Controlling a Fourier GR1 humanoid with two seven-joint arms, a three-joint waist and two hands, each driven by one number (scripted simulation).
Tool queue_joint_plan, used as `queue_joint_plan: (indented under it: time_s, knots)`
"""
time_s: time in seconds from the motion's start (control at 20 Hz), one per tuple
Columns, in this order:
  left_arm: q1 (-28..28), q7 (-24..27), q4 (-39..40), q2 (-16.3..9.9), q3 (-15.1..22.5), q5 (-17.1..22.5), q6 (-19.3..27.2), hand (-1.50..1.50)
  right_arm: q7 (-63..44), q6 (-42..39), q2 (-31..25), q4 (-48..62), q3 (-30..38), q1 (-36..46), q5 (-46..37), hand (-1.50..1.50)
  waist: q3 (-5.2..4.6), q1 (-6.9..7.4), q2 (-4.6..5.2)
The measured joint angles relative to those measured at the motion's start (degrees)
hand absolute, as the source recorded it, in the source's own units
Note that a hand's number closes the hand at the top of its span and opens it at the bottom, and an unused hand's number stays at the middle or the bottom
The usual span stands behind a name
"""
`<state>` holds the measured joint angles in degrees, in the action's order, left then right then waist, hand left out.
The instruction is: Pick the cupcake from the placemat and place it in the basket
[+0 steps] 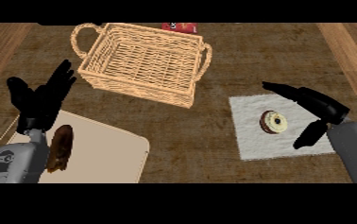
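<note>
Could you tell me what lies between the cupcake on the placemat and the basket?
In the head view, only the white placemat and bare brown counter lie between the cupcake and the basket; nothing else stands there.

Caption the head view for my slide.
Open right hand nears cupcake on placemat; basket waits.

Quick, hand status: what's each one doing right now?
Left hand: open, fingers up, resting at the view's left, holding nothing.
Right hand: open, spread beside the cupcake on the placemat, not holding it.
</note>
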<state>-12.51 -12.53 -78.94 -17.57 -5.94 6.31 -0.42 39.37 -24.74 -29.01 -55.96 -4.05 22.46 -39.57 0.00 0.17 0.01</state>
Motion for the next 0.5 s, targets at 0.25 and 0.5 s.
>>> queue_joint_plan:
  time_s: [0.25,0.5]
  knots:
    - [0.12,-0.09,-0.05,0.77,-0.38,-0.92,-0.24,0.0,-0.49,0.51,0.33,-4.09,-0.5,-3.21,-0.64,-1.5,-0.01,-0.18,-0.04]
    - [0.7,-0.05,-0.78,0.96,-1.47,-1.13,-1.32,0.0,-0.73,1.44,1.24,-5.08,-0.39,-4.47,-3.21,-1.5,0.01,-0.13,-0.03]
